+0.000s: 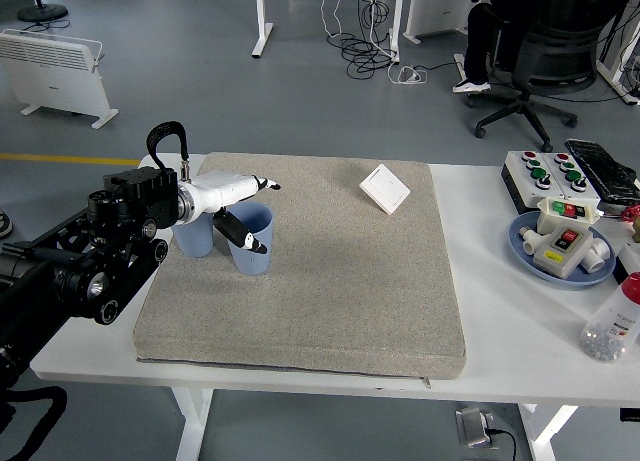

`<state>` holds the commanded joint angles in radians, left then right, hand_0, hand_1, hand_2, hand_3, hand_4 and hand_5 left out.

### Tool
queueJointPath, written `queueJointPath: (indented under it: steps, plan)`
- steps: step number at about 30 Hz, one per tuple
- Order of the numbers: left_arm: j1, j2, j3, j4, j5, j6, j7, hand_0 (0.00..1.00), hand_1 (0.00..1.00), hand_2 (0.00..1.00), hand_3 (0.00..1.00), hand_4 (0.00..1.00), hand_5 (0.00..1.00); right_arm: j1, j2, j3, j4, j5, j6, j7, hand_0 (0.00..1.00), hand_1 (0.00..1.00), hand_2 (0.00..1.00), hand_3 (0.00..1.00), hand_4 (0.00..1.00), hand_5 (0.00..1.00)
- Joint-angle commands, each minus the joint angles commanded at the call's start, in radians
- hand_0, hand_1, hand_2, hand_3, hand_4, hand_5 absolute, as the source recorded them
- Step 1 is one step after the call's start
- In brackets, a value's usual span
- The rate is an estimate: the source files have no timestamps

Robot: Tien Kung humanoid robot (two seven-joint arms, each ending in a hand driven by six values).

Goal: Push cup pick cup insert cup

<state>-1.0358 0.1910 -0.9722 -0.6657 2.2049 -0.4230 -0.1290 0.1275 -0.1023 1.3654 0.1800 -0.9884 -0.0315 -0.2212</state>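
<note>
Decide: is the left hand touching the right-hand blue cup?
Touching. The head view shows the left hand on the cup, thumb against its near wall.
</note>
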Motion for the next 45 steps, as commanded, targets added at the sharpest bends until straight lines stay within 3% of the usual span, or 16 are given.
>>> queueJointPath:
  steps: [2, 3, 14, 15, 20, 21, 25, 26, 27, 32, 33, 38, 39, 44, 45]
  plan:
    - [-0.001, -0.006, 0.002, 0.014, 0.005, 0.002, -0.004, 0.826, 0.891, 0.998, 0.941, 0.919, 0.312, 0.001, 0.0, -0.001, 0.0, 0.0, -0.001, 0.0, 0.764, 0.673, 0.705, 0.57, 0.112, 0.472]
    - [-0.001, -0.008, 0.003, 0.018, 0.007, 0.003, -0.006, 0.779, 0.859, 0.968, 0.888, 0.79, 0.134, 0.001, 0.0, -0.002, 0.0, 0.0, -0.001, 0.0, 0.764, 0.672, 0.703, 0.57, 0.112, 0.472]
    - [-0.003, -0.028, -0.006, 0.084, 0.013, 0.034, -0.027, 0.738, 0.805, 0.923, 0.869, 0.738, 0.093, 0.001, -0.002, -0.008, 0.0, 0.002, -0.002, 0.002, 0.764, 0.672, 0.703, 0.57, 0.113, 0.472]
    - [-0.003, -0.028, -0.006, 0.084, 0.013, 0.035, -0.027, 0.633, 0.759, 0.888, 0.834, 0.653, 0.025, 0.001, -0.002, -0.008, 0.0, 0.002, -0.002, 0.002, 0.765, 0.673, 0.704, 0.57, 0.113, 0.471]
    - [-0.004, -0.03, -0.005, 0.095, 0.04, 0.042, -0.028, 0.633, 0.759, 0.888, 0.834, 0.653, 0.025, 0.001, -0.002, -0.011, 0.0, 0.003, -0.002, 0.002, 0.765, 0.673, 0.704, 0.57, 0.113, 0.471]
    - [-0.004, -0.029, -0.005, 0.098, 0.046, 0.043, -0.029, 0.501, 0.698, 0.862, 0.778, 0.606, 0.002, 0.001, -0.003, -0.011, 0.0, 0.002, -0.003, 0.001, 0.764, 0.672, 0.701, 0.57, 0.113, 0.471]
    - [-0.003, -0.025, -0.003, 0.102, 0.063, 0.042, -0.028, 0.501, 0.698, 0.862, 0.778, 0.606, 0.002, 0.001, -0.003, -0.011, 0.0, 0.003, -0.003, 0.002, 0.764, 0.672, 0.701, 0.57, 0.113, 0.471]
    - [-0.002, -0.023, -0.002, 0.1, 0.064, 0.042, -0.029, 0.501, 0.698, 0.862, 0.778, 0.606, 0.002, 0.001, -0.003, -0.011, 0.0, 0.004, -0.003, 0.002, 0.764, 0.672, 0.701, 0.57, 0.113, 0.471]
    - [-0.001, -0.022, -0.001, 0.099, 0.064, 0.042, -0.029, 0.46, 0.608, 0.775, 0.654, 0.541, 0.002, 0.001, -0.003, -0.01, 0.0, 0.004, -0.003, 0.002, 0.765, 0.672, 0.701, 0.57, 0.113, 0.47]
    - [0.003, -0.015, 0.004, 0.084, 0.064, 0.066, -0.045, 0.46, 0.608, 0.775, 0.654, 0.541, 0.002, 0.0, -0.002, -0.008, 0.0, 0.003, -0.003, 0.002, 0.765, 0.672, 0.701, 0.57, 0.113, 0.47]
    - [0.003, -0.013, 0.005, 0.079, 0.064, 0.07, -0.049, 0.463, 0.551, 0.608, 0.516, 0.419, 0.002, 0.0, -0.002, -0.008, 0.0, 0.003, -0.003, 0.002, 0.764, 0.672, 0.7, 0.57, 0.113, 0.471]
    - [0.007, -0.004, 0.015, 0.05, 0.048, 0.068, -0.052, 0.463, 0.551, 0.608, 0.516, 0.419, 0.002, -0.001, -0.002, -0.006, 0.0, 0.003, -0.003, 0.002, 0.764, 0.672, 0.7, 0.57, 0.113, 0.471]
    - [0.008, -0.004, 0.016, 0.047, 0.046, 0.067, -0.051, 0.436, 0.502, 0.494, 0.452, 0.362, 0.002, -0.001, -0.002, -0.006, 0.0, 0.003, -0.003, 0.002, 0.764, 0.672, 0.7, 0.57, 0.113, 0.47]
    - [0.015, 0.008, 0.021, 0.005, 0.031, 0.043, -0.038, 0.436, 0.502, 0.494, 0.452, 0.362, 0.002, -0.001, -0.001, -0.004, 0.0, 0.004, -0.003, 0.003, 0.764, 0.672, 0.7, 0.57, 0.113, 0.47]
    - [0.016, 0.014, 0.022, -0.012, 0.025, 0.034, -0.031, 0.427, 0.48, 0.473, 0.447, 0.397, 0.002, -0.002, -0.001, -0.003, 0.0, 0.005, -0.003, 0.003, 0.764, 0.672, 0.699, 0.57, 0.112, 0.47]
